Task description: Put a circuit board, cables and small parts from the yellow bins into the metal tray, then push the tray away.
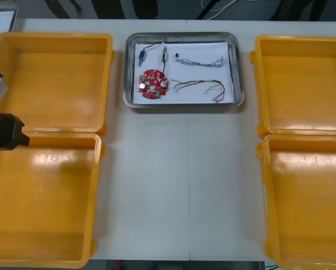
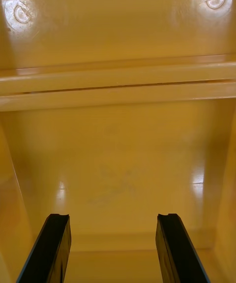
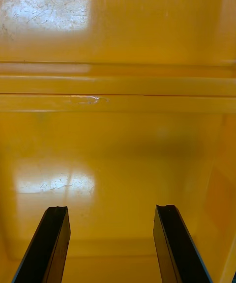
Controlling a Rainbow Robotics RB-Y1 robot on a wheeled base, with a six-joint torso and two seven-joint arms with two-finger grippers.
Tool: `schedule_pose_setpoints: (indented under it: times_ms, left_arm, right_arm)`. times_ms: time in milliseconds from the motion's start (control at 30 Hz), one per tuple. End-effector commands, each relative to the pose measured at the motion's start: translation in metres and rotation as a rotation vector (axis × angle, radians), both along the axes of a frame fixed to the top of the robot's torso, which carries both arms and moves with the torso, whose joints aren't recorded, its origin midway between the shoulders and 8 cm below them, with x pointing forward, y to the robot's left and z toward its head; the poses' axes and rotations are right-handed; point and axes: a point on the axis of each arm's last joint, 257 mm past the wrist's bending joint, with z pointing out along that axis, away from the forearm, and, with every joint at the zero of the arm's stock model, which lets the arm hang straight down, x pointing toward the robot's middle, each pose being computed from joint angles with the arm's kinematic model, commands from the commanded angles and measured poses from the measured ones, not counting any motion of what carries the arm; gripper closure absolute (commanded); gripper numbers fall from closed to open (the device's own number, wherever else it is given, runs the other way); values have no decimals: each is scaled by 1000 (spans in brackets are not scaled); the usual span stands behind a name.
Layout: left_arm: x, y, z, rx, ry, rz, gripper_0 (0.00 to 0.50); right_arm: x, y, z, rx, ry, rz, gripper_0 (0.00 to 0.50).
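The shiny rectangular metal tray [image 1: 126,70], near the far edge of the bench [image 1: 179,185], holds a round red circuit board [image 1: 152,84], cables [image 1: 201,63] and small metal parts [image 1: 141,54]. Over bare yellow plastic bins [image 1: 50,79] hang the left tool [image 3: 110,209] and right tool [image 2: 113,216], fingers apart. An overlong push risks running the tray off the edge.

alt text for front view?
A metal tray at the far middle of the table holds a round red circuit board, cables and small metal parts. Two yellow bins stand at each side; the left arm hangs over the left pair.

On the light table [image 1: 179,185], a metal tray [image 1: 182,104] is set at twelve o'clock. Yellow bins [image 1: 50,84] are placed in pairs at nine and three o'clock.
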Motion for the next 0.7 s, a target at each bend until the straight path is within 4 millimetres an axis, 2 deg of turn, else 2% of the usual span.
schedule_pose_setpoints:
  times_ms: [33,700]
  left_arm:
    - [-3,3,4,20,-19,-25,0]
    - [-3,3,4,20,-19,-25,0]
  right_arm:
    - [0,-14,17,-55,-24,33,0]
    - [0,-14,17,-55,-24,33,0]
